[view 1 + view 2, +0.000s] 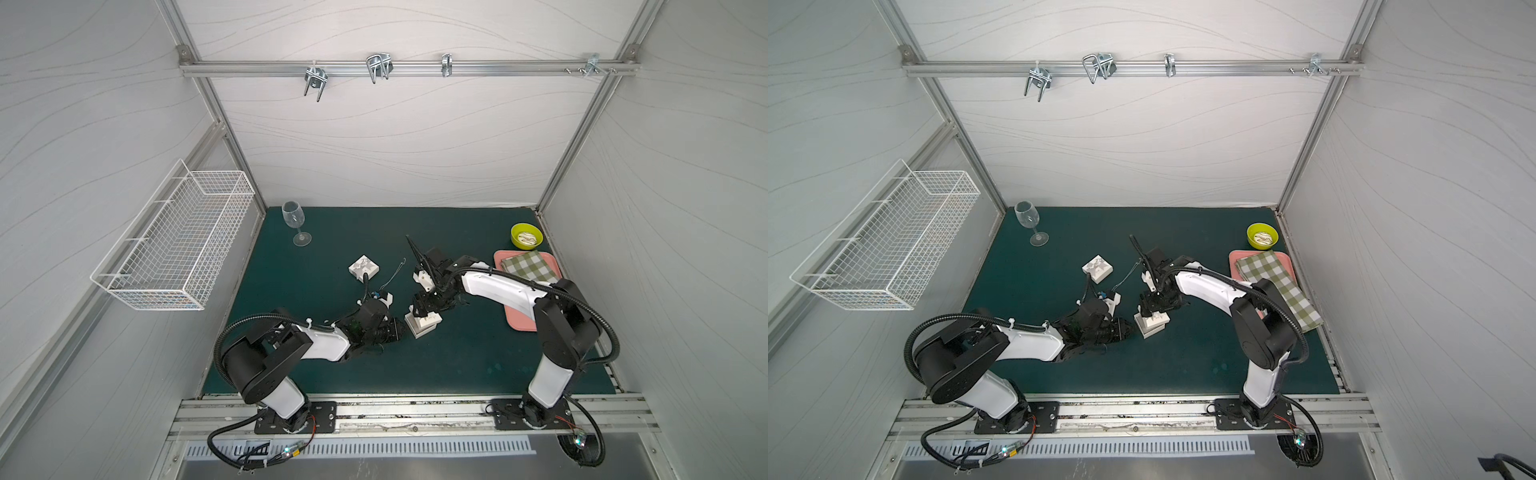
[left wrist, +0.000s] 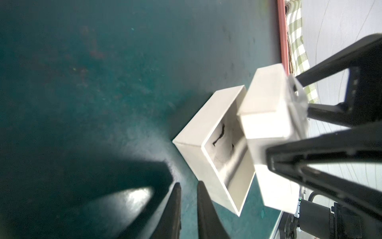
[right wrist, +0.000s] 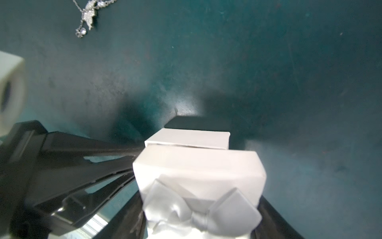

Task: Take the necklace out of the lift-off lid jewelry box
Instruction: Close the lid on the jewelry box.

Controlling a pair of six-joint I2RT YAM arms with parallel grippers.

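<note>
a big green mat point(image 1: 457, 365) covers the table. a white wire basket point(image 1: 174, 249) hangs on the side wall. a pink tray point(image 1: 519, 324) with a checked cloth point(image 1: 528, 266) on it sits on the right arm's side, and a wine glass point(image 1: 294, 216) stands in the far corner. the white jewelry box point(image 2: 206, 115) sits on the mat between the two arms with its top off; a thin dark squiggle point(image 2: 220, 134) lies inside, too blurry to name. the right gripper point(image 1: 424, 313) is clamped on the lid point(image 2: 266, 115), held just over the box. the left gripper point(image 2: 188, 186) is beside the box, fingers a little apart, nothing between them. a silver necklace point(image 3: 87, 15) lies on the mat, away from the box
</note>
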